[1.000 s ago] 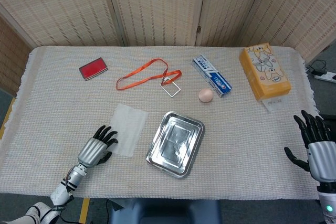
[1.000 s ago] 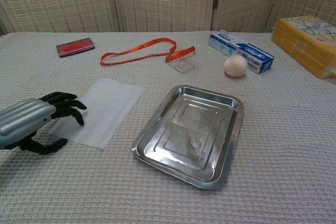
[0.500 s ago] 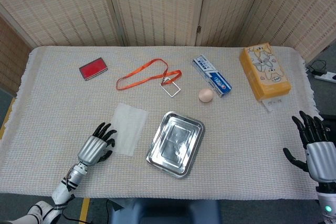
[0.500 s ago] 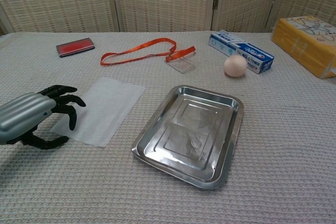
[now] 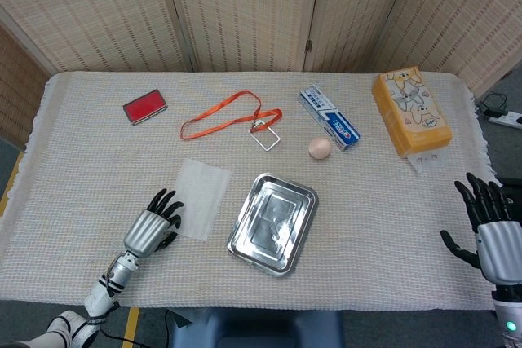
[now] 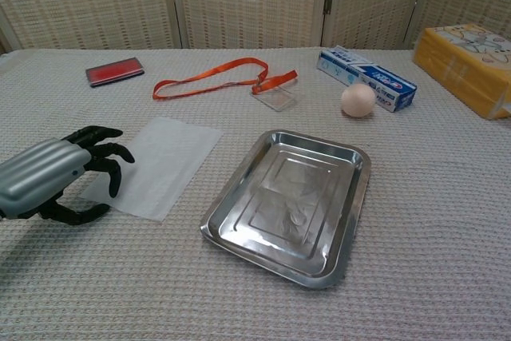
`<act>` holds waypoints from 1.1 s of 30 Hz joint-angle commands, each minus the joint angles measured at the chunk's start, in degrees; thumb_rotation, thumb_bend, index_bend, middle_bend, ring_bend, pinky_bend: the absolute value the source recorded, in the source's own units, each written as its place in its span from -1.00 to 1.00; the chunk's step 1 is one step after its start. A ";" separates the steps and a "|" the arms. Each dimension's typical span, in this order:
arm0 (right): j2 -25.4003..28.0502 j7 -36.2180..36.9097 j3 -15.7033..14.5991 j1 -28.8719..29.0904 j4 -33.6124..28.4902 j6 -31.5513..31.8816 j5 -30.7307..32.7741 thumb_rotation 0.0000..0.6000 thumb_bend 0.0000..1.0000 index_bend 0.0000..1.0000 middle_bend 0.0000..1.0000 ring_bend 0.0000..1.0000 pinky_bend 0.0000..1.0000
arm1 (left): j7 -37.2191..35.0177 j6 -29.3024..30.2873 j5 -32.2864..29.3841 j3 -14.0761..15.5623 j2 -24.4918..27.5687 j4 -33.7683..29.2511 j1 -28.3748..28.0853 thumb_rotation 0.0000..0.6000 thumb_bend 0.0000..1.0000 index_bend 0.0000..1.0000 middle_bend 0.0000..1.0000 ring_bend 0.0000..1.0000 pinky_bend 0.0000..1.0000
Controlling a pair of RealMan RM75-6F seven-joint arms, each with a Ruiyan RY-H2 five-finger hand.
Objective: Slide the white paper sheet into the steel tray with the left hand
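Left hand (image 6: 60, 177) is closing its curled fingers on the near-left edge of the thin white paper sheet (image 6: 156, 164), holding nothing. Sheet is lying flat just left of the rectangular steel tray (image 6: 291, 201). Best pinching its edge, lifting it rightward over the rim.

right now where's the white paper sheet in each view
Head view: the white paper sheet lies left of centre, just left of the steel tray.
Chest view: the sheet is at left-centre, the left hand at its near-left edge.
Shared landmark: the steel tray, right of the sheet in both.
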 commanded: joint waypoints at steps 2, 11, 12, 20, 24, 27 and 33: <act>0.05 0.00 -0.01 -0.06 -0.04 0.13 -0.11 1.00 -0.34 -1.00 -1.00 -1.00 -1.00 | 0.04 -0.57 -0.28 0.11 -0.50 0.77 -0.13 1.00 -0.07 0.15 -0.44 -1.00 -0.99; 0.13 0.04 -0.03 -0.11 -0.08 0.02 0.00 1.00 -0.34 -1.00 -1.00 -1.00 -1.00 | -1.09 1.12 -0.25 0.01 -1.82 2.97 -0.28 1.00 0.00 0.25 -0.35 -1.00 -0.98; 0.14 0.08 -0.02 -0.12 -0.09 0.05 0.00 1.00 -0.34 -1.00 -1.00 -1.00 -1.00 | -1.28 1.31 -0.20 0.05 -1.95 3.24 -0.29 1.00 0.00 0.26 -0.35 -1.00 -0.98; 0.25 0.25 -0.05 -0.15 -0.15 0.03 -0.06 1.00 -0.34 -1.00 -1.00 -1.00 -1.00 | -2.85 3.55 -0.43 -0.42 -3.27 5.37 -0.11 1.00 0.03 0.32 -0.27 -1.00 -0.98; 0.24 0.24 -0.06 -0.17 -0.18 0.07 -0.11 1.00 -0.34 -1.00 -1.00 -1.00 -1.00 | -3.71 5.81 -0.84 -1.35 -3.79 5.72 0.01 1.00 0.07 0.38 -0.18 -0.95 -0.98; 0.21 0.22 -0.11 -0.17 -0.15 -0.06 -0.06 1.00 -0.34 -1.00 -1.00 -1.00 -1.00 | -4.09 7.68 -0.75 -1.82 -4.11 6.09 -0.09 1.00 0.09 0.40 -0.15 -0.92 -0.98; 0.44 0.53 -0.22 -0.39 -0.34 0.25 -0.22 1.00 -0.34 -1.00 -1.00 -1.00 -1.00 | -3.49 9.90 -0.56 -2.61 -3.47 3.54 -0.83 1.00 0.11 0.40 -0.15 -0.92 -0.98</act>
